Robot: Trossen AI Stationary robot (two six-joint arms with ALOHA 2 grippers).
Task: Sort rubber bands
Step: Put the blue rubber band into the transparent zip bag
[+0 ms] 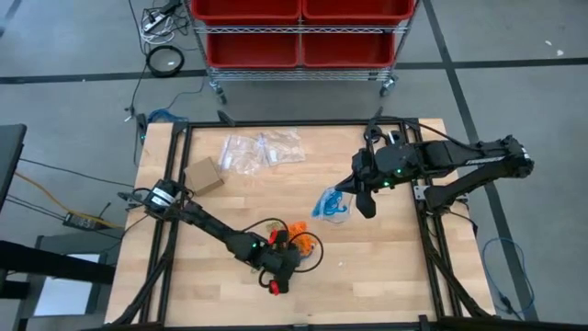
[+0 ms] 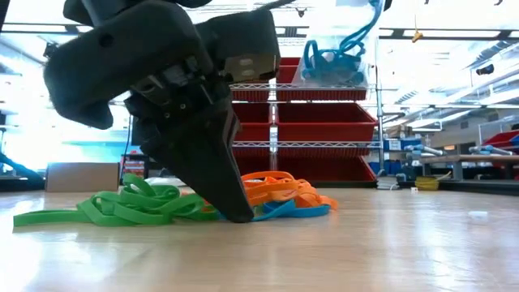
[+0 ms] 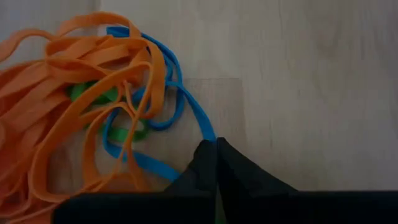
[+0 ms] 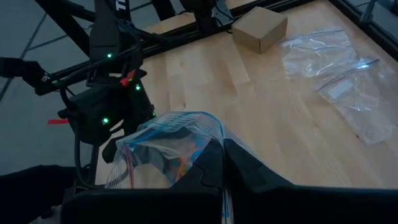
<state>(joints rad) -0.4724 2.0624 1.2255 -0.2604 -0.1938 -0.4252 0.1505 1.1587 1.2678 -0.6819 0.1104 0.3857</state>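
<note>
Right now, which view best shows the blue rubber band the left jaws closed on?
Left wrist view: the thin blue rubber band runs straight into the shut jaws. Low view shows a sliver; high view only the pile; right wrist view hides it.

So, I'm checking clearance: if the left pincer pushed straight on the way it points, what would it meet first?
The left pincer is shut, pinching a blue rubber band, tips down at the table. Straight on, it likely meets the wooden tabletop almost at once, though depth is unclear.
</note>
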